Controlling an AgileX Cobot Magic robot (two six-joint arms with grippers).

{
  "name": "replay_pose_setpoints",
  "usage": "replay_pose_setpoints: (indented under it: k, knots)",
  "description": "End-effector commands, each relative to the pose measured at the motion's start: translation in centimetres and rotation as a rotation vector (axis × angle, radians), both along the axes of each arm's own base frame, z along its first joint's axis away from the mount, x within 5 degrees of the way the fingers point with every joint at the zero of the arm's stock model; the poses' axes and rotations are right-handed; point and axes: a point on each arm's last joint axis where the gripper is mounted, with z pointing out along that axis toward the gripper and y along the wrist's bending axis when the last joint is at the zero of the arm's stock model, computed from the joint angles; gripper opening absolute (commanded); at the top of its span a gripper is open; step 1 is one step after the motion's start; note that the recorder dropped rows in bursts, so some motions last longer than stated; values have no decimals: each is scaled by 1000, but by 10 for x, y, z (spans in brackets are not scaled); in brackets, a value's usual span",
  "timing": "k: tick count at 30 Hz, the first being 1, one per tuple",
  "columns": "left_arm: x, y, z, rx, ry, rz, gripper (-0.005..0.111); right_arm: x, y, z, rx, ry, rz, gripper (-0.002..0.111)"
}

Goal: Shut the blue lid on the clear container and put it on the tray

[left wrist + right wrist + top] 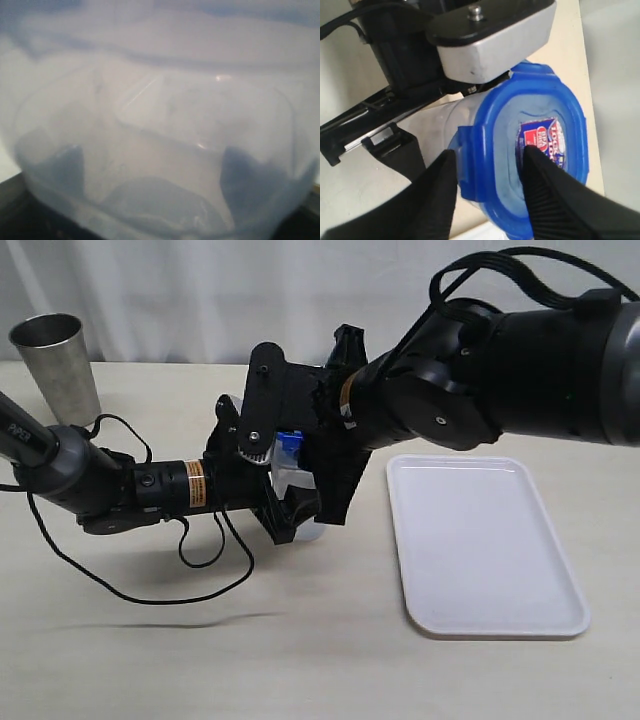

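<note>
Left gripper (278,480) clamps the clear container (160,150), tall and transparent, at table centre. The blue lid (535,115), octagonal with a red-and-white sticker, sits on top. Right gripper (489,159) straddles the lid's rim, jaws partly apart; whether it grips cannot be told. The tray (490,540), white, lies to the right, near the container but apart from it.

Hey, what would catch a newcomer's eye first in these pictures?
The bright blue plastic lid sits atop the clear plastic container mid-scene, where both black arms meet: the left gripper holds the container, the right gripper straddles the lid's edge. A flat white tray lies bare on the exterior view's right.
</note>
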Motion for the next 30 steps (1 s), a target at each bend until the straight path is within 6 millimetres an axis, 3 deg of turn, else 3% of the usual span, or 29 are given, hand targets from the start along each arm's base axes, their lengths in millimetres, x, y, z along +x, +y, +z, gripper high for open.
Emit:
replay_pose_setpoints:
  k: [1, 5, 8, 13, 19, 22, 24, 27, 30]
  knots:
    - [-9, -8, 9, -32, -73, -113, 0, -12, -27, -61, -237, 274, -156, 30]
    - [-9, -8, 9, -32, -73, -113, 0, -12, -27, -59, -222, 273, -175, 31]
    - [-9, -8, 9, -31, -76, -113, 0, -14, -29, -44, -186, 251, -200, 42]
    - [-9, -8, 9, -30, -83, -111, 0, -27, -31, 6, 10, 202, -215, 45]
    - [-3, 3, 10, -21, -138, -105, 0, -46, -36, 52, 174, 167, -166, 45]
    - [-8, 5, 12, -4, -307, -209, 0, -52, -40, 75, 322, 154, -164, 45]
    - [-10, 4, 12, 28, -407, -260, 0, -42, -51, 89, 445, 223, -252, 45]
    - [-13, 4, 12, 33, -464, -301, 0, -29, -66, 95, 514, 357, -273, 45]
    - [-13, 4, 12, 32, -465, -304, 0, -26, -66, 89, 479, 385, -214, 45]
